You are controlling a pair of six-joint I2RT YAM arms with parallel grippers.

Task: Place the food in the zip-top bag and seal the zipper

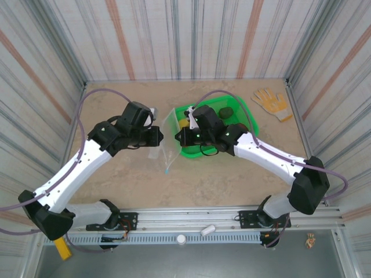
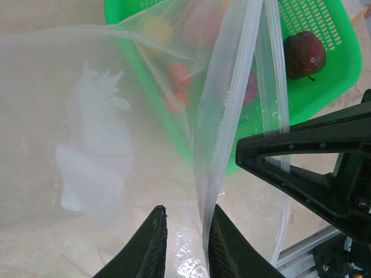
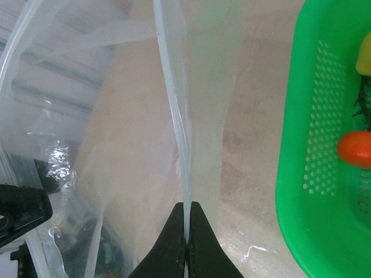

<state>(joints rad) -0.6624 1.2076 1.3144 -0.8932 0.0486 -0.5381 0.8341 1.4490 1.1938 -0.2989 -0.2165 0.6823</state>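
Observation:
The clear zip-top bag (image 1: 167, 146) hangs between my two grippers, its mouth held apart. My right gripper (image 3: 187, 204) is shut on one lip, pinching the pale zipper (image 3: 177, 110) strip. My left gripper (image 2: 186, 209) stands narrowly open around the other lip. That lip's zipper (image 2: 229, 116) lies against the right finger (image 2: 223, 243), and the left finger is clear of it. The food is in the green tray (image 1: 246, 119): a maroon fruit (image 2: 304, 53), an orange-red tomato (image 3: 355, 147) and a dark green piece (image 1: 226, 111). More orange and yellow pieces show through the film.
A yellow work glove (image 1: 271, 103) lies at the back right. The tray sits just right of the bag, under my right arm (image 1: 261, 152). Striped walls close in the table on three sides. Bare tabletop lies in front of the bag and to the left.

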